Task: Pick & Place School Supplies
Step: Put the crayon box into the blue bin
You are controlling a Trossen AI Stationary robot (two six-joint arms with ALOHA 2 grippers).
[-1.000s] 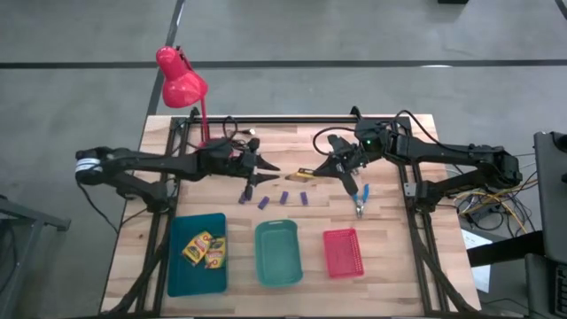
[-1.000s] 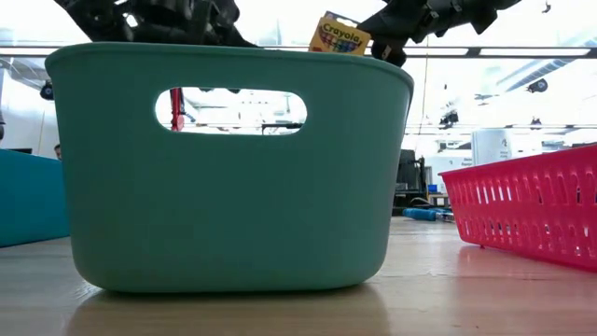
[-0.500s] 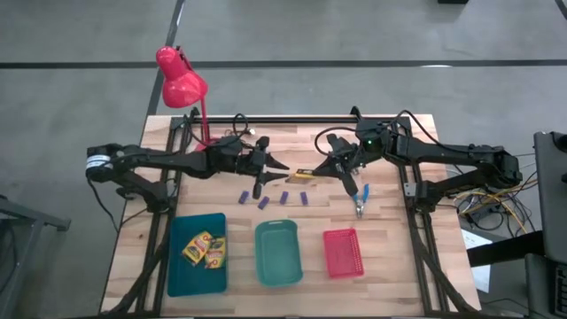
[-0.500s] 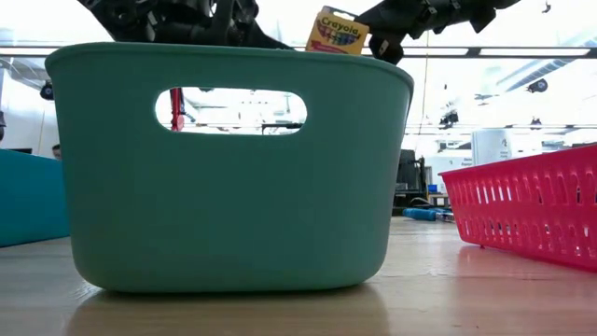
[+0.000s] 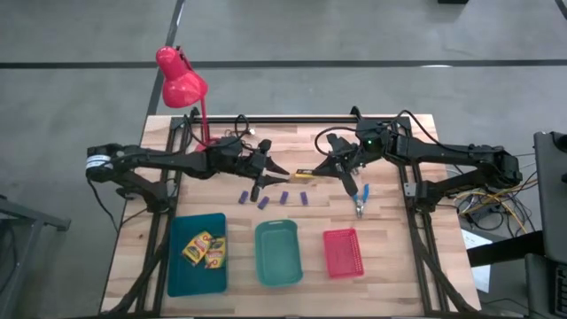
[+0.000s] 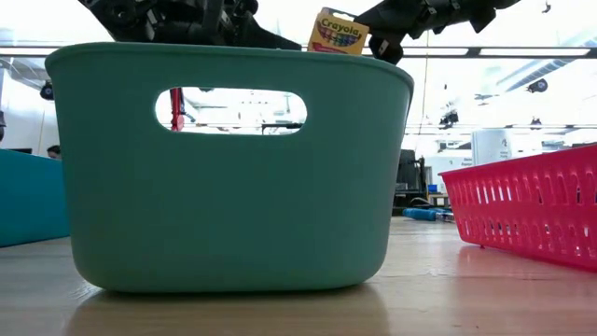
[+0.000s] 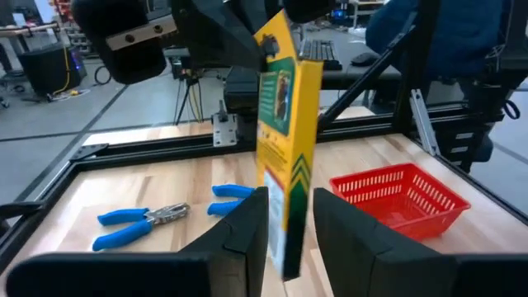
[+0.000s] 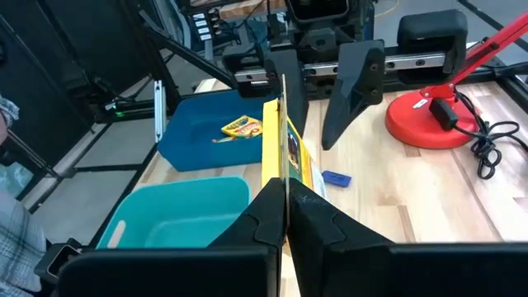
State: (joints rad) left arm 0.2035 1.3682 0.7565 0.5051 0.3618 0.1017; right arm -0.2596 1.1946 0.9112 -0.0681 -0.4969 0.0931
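Note:
A yellow-green crayon box [image 5: 304,174] hangs in the air between my two grippers over the middle of the table. My right gripper [image 5: 321,172] is shut on it. My left gripper [image 5: 276,168] is open, with a finger on each side of the box's near end [image 7: 286,247]. Two more crayon boxes [image 5: 203,248] lie in the blue tray [image 5: 182,275]. Several purple blocks [image 5: 263,202] lie flat on the wood below the grippers. A blue-handled tool [image 5: 361,202] lies on the table's right part; the left wrist view shows two such tools [image 7: 140,223]. My right gripper [image 8: 286,206] pinches the crayon box by its end toward the table's right [image 8: 283,177], holding only a thin flap of it. The fingers come level from the right. The box is lifted clear and stands on edge, slightly tilted [image 6: 338,33]. My left gripper: I cannot tell whether its fingers [image 7: 247,227] touch the box.
A green tray [image 5: 277,252] and a red basket [image 5: 343,252] stand by the near edge beside the blue tray. A red desk lamp [image 5: 182,84] stands at the far left corner, its base and cord [image 8: 433,115] on the wood. Black frame rails run along the table's edges.
My left gripper has moved toward the table's right, up to the crayon box, and its open fingers now flank the box's end. The right gripper has raised the box slightly and kept its hold.

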